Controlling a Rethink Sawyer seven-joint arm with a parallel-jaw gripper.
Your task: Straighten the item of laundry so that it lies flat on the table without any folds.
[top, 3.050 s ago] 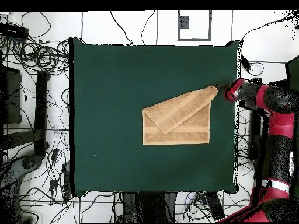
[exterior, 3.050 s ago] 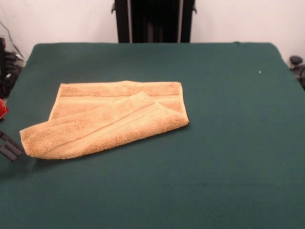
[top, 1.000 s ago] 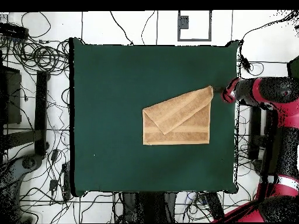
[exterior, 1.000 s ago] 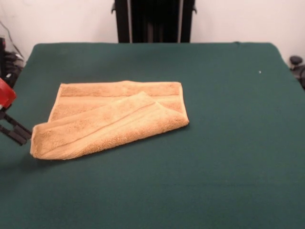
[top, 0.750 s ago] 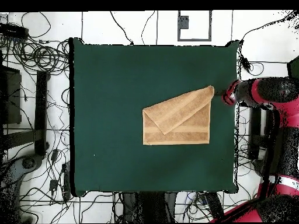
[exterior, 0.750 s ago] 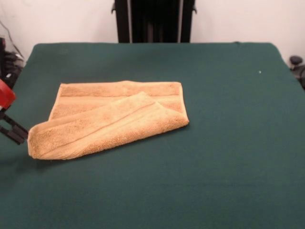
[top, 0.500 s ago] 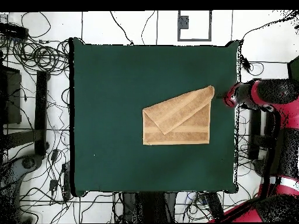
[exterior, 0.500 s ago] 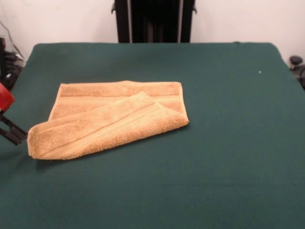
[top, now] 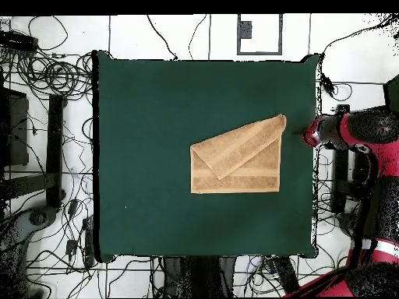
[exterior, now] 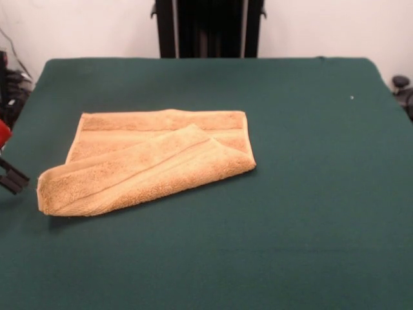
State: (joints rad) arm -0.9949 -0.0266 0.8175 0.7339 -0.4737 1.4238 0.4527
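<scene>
The golden-tan towel [exterior: 148, 161] lies on the dark green table [exterior: 310, 194], left of the middle in the front view. One part is folded diagonally over the rest, so a doubled flap runs from its right side to its near left corner. In the overhead view the towel [top: 238, 156] sits right of the middle of the table [top: 148, 156]. My gripper [exterior: 11, 179] shows only at the left edge of the front view, just clear of the towel's near left corner and not touching it. In the overhead view the gripper [top: 302, 132] is at the table's right edge.
The red and black arm [top: 358, 128] reaches in from beyond the table's right edge in the overhead view. Cables [top: 47, 78] and stands lie on the floor round the table. The black pedestal [exterior: 208, 29] stands behind the far edge.
My gripper has drawn back from the towel's corner toward the table's edge. The towel's near left corner shifted slightly left at first, then the towel stayed still.
</scene>
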